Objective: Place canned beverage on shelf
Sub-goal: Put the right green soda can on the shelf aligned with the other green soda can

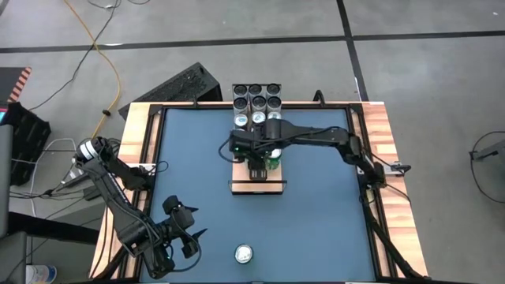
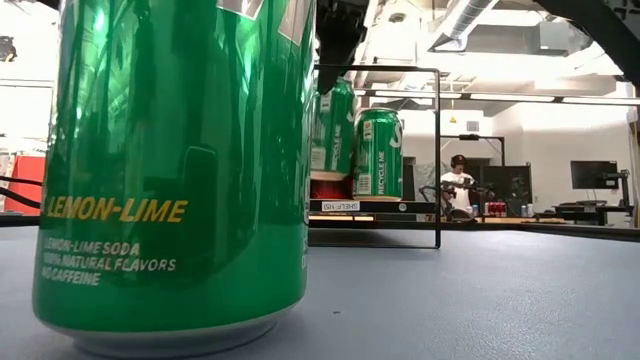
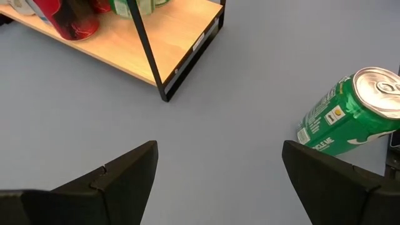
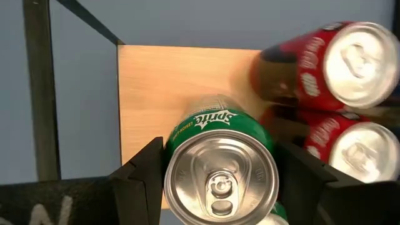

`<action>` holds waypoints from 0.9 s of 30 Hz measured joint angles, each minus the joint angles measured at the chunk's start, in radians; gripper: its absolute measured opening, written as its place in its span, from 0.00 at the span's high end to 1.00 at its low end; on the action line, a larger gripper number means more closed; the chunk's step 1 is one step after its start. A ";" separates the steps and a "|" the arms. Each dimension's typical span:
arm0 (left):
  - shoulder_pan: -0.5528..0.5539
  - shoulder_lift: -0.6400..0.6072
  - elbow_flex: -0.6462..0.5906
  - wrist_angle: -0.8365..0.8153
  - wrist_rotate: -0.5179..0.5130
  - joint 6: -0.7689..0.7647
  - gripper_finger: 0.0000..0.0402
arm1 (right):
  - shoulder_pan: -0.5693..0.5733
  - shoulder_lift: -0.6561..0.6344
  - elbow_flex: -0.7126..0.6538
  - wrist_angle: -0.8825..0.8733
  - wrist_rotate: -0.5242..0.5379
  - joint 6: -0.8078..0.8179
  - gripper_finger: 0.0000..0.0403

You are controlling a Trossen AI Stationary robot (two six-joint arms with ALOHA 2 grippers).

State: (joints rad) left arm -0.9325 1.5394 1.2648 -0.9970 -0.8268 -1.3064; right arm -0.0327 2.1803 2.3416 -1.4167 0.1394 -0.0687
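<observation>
The shelf is a pale wood plank lying on the blue table, and it also shows in the right wrist view. My right gripper hangs over its middle, shut on a green soda can. A second green can stands upright on its base near the table's near edge, filling the foreground of the low view. My left gripper waits to the left of that can. It is open, with nothing between its fingers. My right gripper pinches the green can's side wall just below the rim, one finger on each side. The fingers come from above and point steeply down. The can stays upright, top up, and in the low view its base shows above the plank.
Several cans crowd the shelf's far end, and red ones lie close beside the held can. A black wire rail stands at the shelf's near end. A person sits in the room beyond.
</observation>
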 joint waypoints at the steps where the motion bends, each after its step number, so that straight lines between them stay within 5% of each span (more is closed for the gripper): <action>1: 0.000 0.000 0.000 -0.002 -0.001 0.000 0.18 | -0.001 0.004 0.000 0.000 -0.007 -0.008 0.44; 27: 0.000 0.000 0.000 -0.016 -0.026 0.000 0.18 | -0.044 0.009 -0.015 0.026 -0.060 -0.049 0.44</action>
State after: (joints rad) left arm -0.9325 1.5394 1.2648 -1.0134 -0.8532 -1.3060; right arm -0.0764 2.1889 2.3267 -1.3911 0.0791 -0.1173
